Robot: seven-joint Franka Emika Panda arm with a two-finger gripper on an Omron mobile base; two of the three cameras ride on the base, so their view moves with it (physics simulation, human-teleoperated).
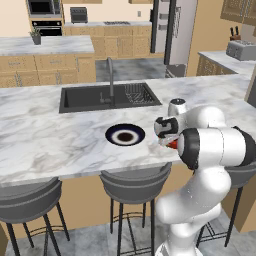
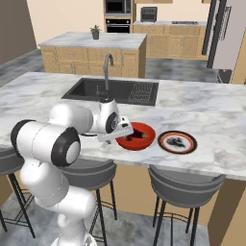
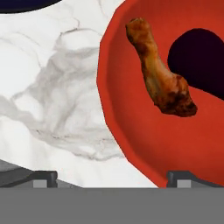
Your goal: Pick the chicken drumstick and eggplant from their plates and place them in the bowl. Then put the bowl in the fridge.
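Red glossy round bowl point(image 3: 144, 144) at the hand view's right holds the orange-brown chicken drumstick point(image 3: 159, 70) and dark purple eggplant point(image 3: 199, 57); the claw point(image 3: 111, 179) hovers released, jaws wide, over the marble counter point(image 3: 52, 87).

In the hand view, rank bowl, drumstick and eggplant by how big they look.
1. Glossy red round bowl, largest, running off the frame.
2. Orange-brown chicken drumstick and dark purple, almost black eggplant: too close to rank, since the frame edge cuts the eggplant off.

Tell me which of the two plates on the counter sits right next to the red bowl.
The plate with the reddish-brown rim: it lies just beside the red bowl on the counter. The black-rimmed plate with the white ring sits farther off, on the bowl's other side.
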